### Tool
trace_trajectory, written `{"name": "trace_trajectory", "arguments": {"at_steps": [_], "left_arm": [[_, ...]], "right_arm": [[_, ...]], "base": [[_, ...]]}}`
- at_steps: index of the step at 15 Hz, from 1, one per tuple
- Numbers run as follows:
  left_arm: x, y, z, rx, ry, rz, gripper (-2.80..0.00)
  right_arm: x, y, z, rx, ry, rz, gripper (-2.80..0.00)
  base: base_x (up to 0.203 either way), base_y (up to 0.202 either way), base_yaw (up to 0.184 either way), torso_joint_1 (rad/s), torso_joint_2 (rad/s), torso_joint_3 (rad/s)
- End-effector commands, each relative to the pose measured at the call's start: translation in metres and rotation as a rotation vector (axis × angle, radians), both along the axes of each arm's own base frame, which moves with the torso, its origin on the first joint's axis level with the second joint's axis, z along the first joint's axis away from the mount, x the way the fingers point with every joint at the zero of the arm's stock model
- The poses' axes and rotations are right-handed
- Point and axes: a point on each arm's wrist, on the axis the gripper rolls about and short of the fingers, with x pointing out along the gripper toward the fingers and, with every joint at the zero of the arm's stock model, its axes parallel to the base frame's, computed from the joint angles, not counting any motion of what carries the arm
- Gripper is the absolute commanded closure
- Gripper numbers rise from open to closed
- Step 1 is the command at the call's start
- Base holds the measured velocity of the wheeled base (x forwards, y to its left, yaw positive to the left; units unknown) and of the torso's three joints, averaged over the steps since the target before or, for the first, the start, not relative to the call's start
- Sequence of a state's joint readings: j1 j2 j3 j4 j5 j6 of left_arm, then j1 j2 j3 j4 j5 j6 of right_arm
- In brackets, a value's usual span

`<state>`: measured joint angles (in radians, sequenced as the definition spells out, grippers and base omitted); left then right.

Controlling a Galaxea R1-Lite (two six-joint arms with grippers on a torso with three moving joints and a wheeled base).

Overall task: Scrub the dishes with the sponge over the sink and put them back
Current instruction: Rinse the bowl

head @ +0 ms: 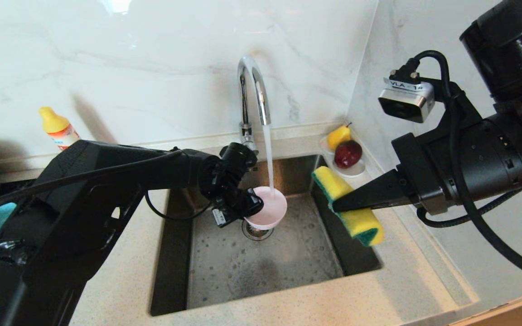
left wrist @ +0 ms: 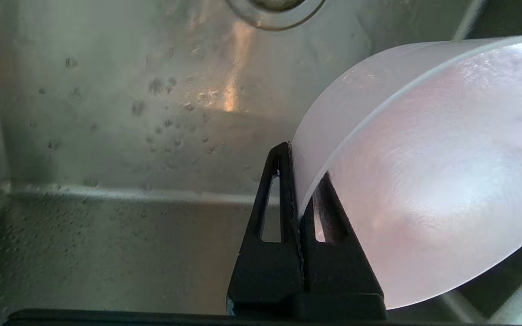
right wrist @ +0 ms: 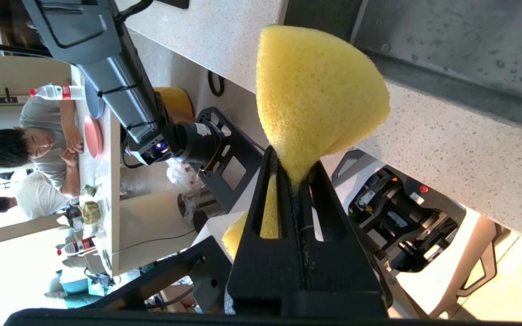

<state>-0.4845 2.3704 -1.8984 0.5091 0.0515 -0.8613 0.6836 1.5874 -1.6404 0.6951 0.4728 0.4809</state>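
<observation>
rinsing the pink bowl (head: 268, 207) under the tap, sponge (head: 349, 207) waiting on the right.

readable text: tag on my right wrist camera (head: 407, 100) is showing "vla-14"; print on the yellow-capped bottle (head: 58, 128) is too small to read. my left gripper (left wrist: 298, 179) is pinching the bowl rim, one finger outside the wall, one inside, holding it tilted over the sink (head: 224, 262) drain with the faucet (head: 253, 97) stream running into it. my right gripper (right wrist: 293, 179) is squeezing the sponge mid-body over the sink's right edge, both ends sticking out past the fingers.
</observation>
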Motion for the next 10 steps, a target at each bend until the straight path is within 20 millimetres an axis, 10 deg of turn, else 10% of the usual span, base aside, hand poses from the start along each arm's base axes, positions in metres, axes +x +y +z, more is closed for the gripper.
{"name": "trace_trajectory", "arguments": {"at_steps": [1,5,10], "left_arm": [[0.001,0.000,-0.005,0.009,0.019,0.003,0.00],[-0.007,0.006,0.003,0.034,0.020,0.019,0.00],[-0.040,0.037,0.080,0.152,-0.195,0.141,0.00]], "right_arm": [[0.000,0.000,0.001,0.002,0.002,0.002,0.00],[-0.003,-0.002,0.002,0.004,-0.002,-0.003,0.00],[0.000,-0.001,-0.003,-0.009,0.015,-0.005,0.00]], "base": [[0.000,0.000,0.000,0.000,0.00,0.000],[0.000,0.000,0.000,0.000,0.00,0.000],[0.000,0.000,0.000,0.000,0.00,0.000]]}}
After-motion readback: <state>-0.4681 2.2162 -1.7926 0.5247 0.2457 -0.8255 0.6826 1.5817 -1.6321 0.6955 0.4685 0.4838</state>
